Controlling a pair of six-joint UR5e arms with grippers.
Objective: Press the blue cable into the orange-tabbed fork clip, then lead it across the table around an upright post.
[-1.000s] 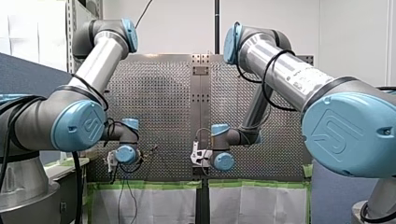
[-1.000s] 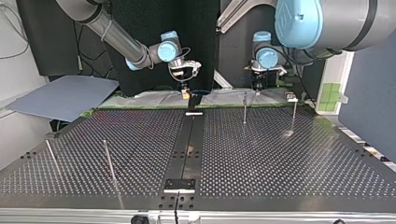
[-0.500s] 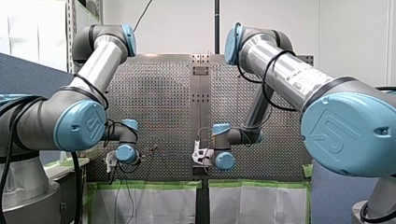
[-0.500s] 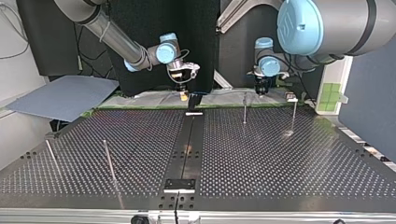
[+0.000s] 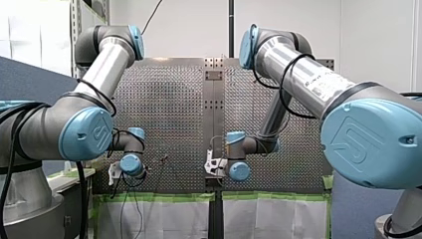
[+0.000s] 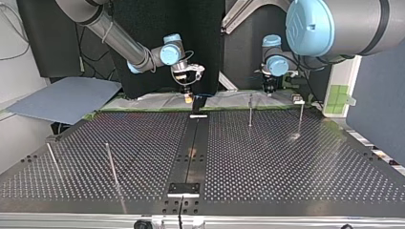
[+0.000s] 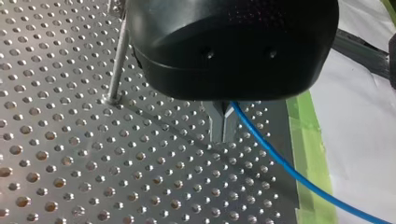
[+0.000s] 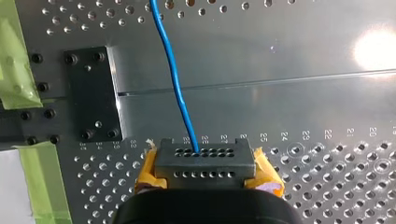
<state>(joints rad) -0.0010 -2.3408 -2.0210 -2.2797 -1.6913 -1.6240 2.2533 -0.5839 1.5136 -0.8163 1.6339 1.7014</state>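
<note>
In the left wrist view my left gripper (image 7: 223,125) has its narrow metal fingers shut on the blue cable (image 7: 280,161), which trails away over the green tape. An upright post (image 7: 118,60) stands beside it. In the right wrist view the blue cable (image 8: 173,74) runs across the plate into a dark holed block (image 8: 205,162). My right gripper (image 8: 205,175) is shut on that block between yellow pads. In the top view my right gripper (image 6: 188,95) hangs at the far middle and my left gripper (image 6: 270,88) further right. I can make out the orange-tabbed clip in the right wrist view.
Two posts (image 6: 250,110) (image 6: 300,119) rise from the perforated table (image 6: 267,157) near my left gripper, and two more (image 6: 111,164) lean at the near left. A black fixture (image 6: 198,104) stands under my right gripper. Green tape (image 7: 308,135) edges the table.
My left gripper has shifted toward the top view's right, still shut on the cable. My right gripper rose slightly at first and has since held still.
</note>
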